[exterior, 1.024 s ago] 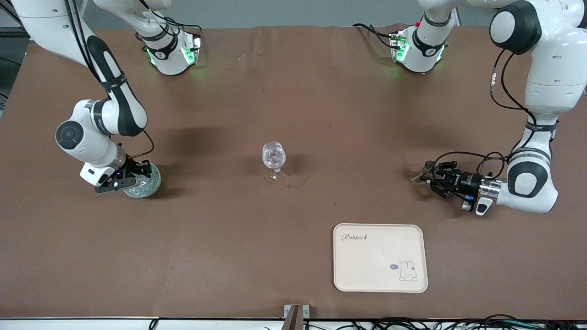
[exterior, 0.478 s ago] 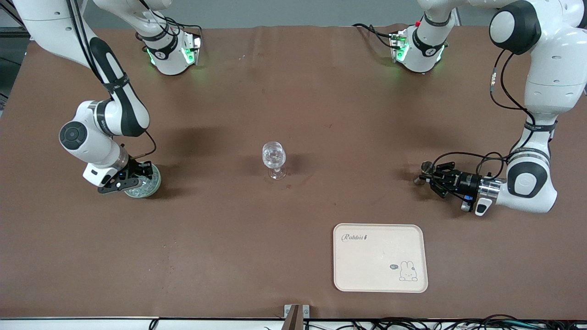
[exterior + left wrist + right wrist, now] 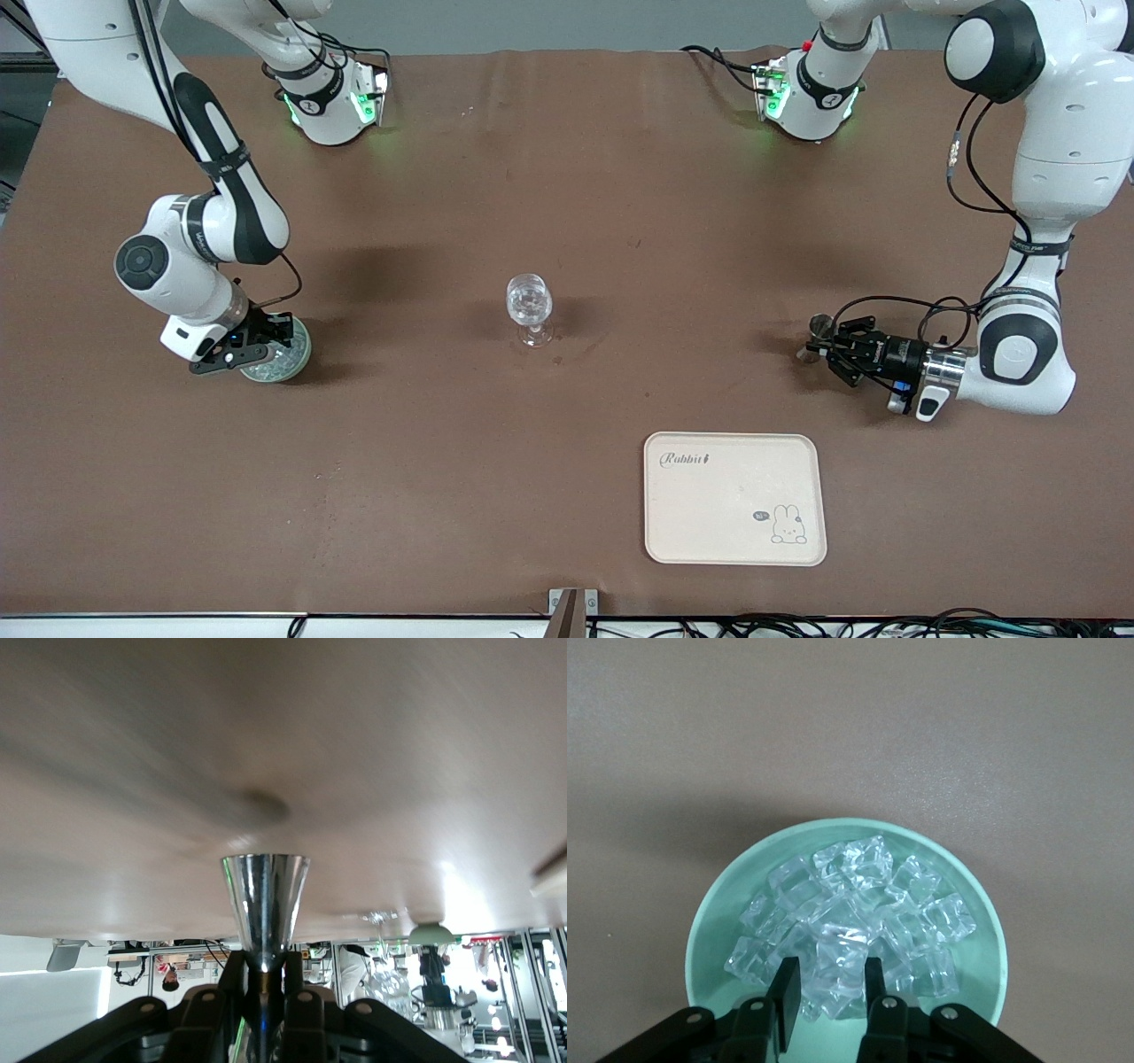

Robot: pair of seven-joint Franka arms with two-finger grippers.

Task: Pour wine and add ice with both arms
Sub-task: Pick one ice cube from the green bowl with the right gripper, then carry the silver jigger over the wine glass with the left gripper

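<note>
- Ice [image 3: 849,923] lies piled in a mint-green bowl [image 3: 709,930] on the brown desk [image 3: 567,213], at the middle left of the front view, toward the right arm's end
- The right pincer [image 3: 237,347] sits low over that bowl; the front view hides most of the bowl under it, while the right wrist view looks straight down on the whole heap of clear lumps
- In the right wrist view its two fingers [image 3: 786,990] stand a little apart with ice showing in the gap, gripping nothing that can be made out
- The left pincer [image 3: 828,347] lies level just above the desk at the middle right of the front view, clamped on a small shiny metal cup [image 3: 265,904]
- Only the left wrist view shows that cup plainly, a flared steel cone pinched between the fingers; in the front view it is a small dark shape at the fingertips
- A stemmed glass [image 3: 530,307] stands upright at the centre of the front view, well apart from both pincers
- A cream tray [image 3: 734,498] with a rabbit drawing lies at the lower right, nearer the front camera than the glass
</note>
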